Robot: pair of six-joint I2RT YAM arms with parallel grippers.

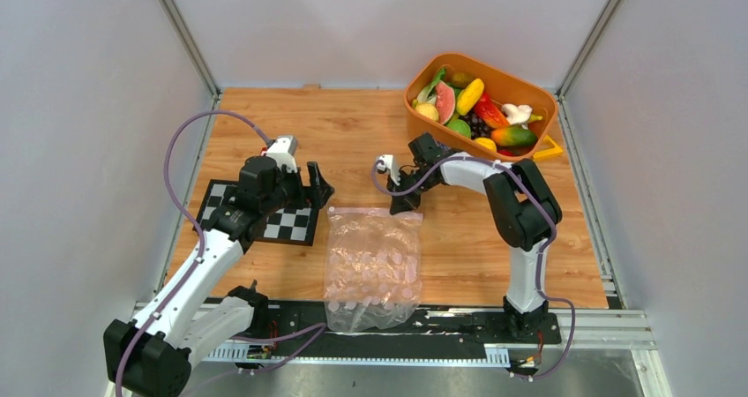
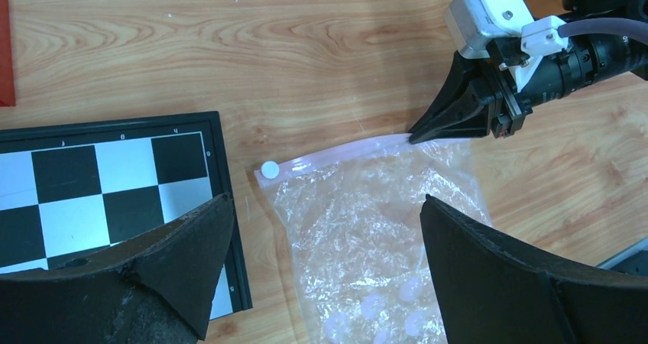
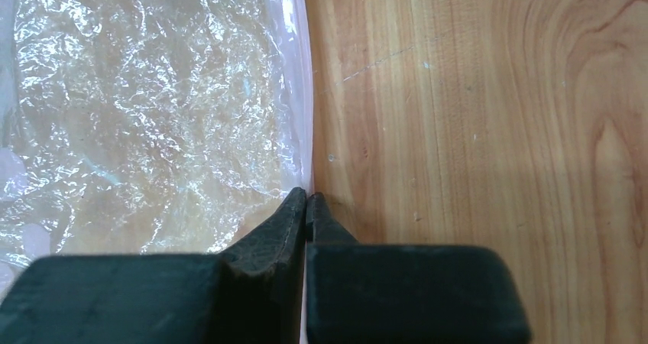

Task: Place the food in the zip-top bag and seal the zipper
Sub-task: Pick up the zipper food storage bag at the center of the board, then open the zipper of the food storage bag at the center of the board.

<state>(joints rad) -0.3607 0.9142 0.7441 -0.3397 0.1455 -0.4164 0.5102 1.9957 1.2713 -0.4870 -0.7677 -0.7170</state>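
The zip-top bag (image 1: 372, 260) lies flat on the wooden table, mouth toward the far side. Its pinkish zipper (image 1: 370, 210) runs along the far edge. My right gripper (image 1: 404, 205) is shut on the zipper (image 3: 302, 92) at the bag's right far corner; the strip passes between its fingertips (image 3: 294, 206). It also shows in the left wrist view (image 2: 416, 136). My left gripper (image 1: 319, 185) is open and empty, hovering over the bag's left far part (image 2: 382, 222). The food (image 1: 476, 110) sits heaped in the orange basket. No food shows inside the bag.
The orange basket (image 1: 481, 62) stands at the far right. A checkerboard (image 1: 282, 220) lies left of the bag, under my left arm. A small white round tab (image 2: 269, 170) sits at the zipper's left end. A red edge (image 2: 4, 46) shows at far left.
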